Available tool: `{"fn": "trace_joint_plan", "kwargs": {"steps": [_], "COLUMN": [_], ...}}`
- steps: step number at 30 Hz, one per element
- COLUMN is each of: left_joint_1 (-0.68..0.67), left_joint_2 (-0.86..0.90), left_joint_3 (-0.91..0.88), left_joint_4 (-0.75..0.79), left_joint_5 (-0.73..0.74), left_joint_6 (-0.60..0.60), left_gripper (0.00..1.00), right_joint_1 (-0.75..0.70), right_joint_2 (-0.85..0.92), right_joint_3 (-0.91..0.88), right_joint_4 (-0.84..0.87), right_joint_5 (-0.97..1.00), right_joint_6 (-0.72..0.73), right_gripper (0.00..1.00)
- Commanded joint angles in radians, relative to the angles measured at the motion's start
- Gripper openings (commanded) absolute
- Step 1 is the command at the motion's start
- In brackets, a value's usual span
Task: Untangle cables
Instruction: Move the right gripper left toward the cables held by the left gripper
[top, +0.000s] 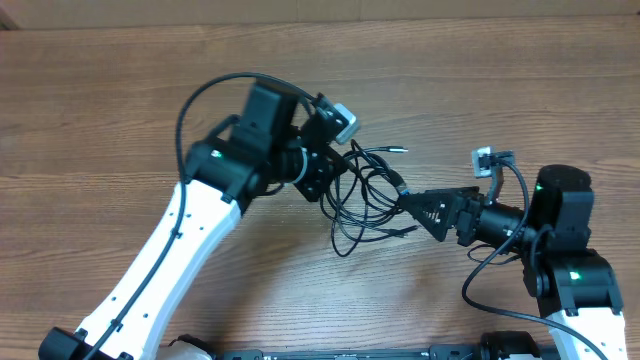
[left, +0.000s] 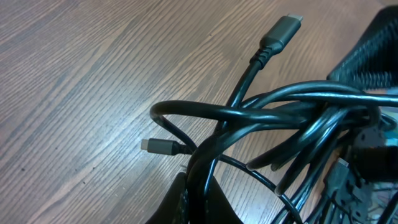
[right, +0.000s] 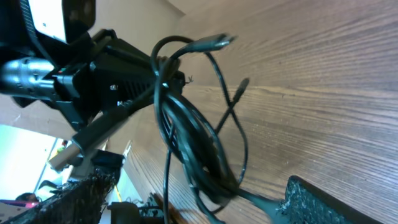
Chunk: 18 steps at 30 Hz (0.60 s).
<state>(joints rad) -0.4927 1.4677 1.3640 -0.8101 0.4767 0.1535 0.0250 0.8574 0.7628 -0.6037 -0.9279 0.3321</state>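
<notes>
The cables (top: 365, 195) are thin black cords in a loose tangle at the table's middle. My left gripper (top: 322, 188) holds the tangle's left side. In the left wrist view it (left: 202, 200) is shut on one cord of the cables (left: 280, 106), and a large plug (left: 283, 28) and a small plug (left: 155, 145) stick out over the wood. My right gripper (top: 410, 204) is at the tangle's right side. In the right wrist view it (right: 196, 194) stands open with the cables (right: 186, 134) hanging between its fingers. One plug end touches the right finger (right: 323, 205).
The wooden table (top: 110, 90) stretches around the tangle. The left arm (top: 180, 250) crosses the lower left and the right arm (top: 560, 250) the lower right. A loose plug end (top: 398, 150) points toward the right.
</notes>
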Motion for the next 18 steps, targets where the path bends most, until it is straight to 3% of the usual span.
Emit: {"fn": "trace_joint_plan", "kwargs": {"steps": [1,7,13,18], "left_joint_1": [-0.06,-0.15,-0.169,-0.167], "left_joint_2": [-0.03,-0.03,-0.03,-0.03], "left_joint_3": [0.019,0.019,0.019,0.019], "left_joint_4": [0.028,0.064,-0.008,-0.157], "left_joint_5": [-0.129,-0.129,-0.129,-0.101], "left_joint_6": [-0.11,-0.109,-0.095,0.042], "left_gripper": [0.04,0.04,0.04,0.04], "right_joint_1": [0.044,0.107,0.108,0.108], "right_joint_2": [0.016,0.061,0.114,0.122], "right_joint_3": [0.028,0.028,0.028,0.028], "right_joint_4": [-0.002,-0.011,-0.013,-0.01], "right_joint_5": [0.077,0.254,0.408,0.53], "right_joint_6": [-0.026,-0.025,-0.016,-0.014], "right_gripper": [0.91,0.89,0.86,0.86]}}
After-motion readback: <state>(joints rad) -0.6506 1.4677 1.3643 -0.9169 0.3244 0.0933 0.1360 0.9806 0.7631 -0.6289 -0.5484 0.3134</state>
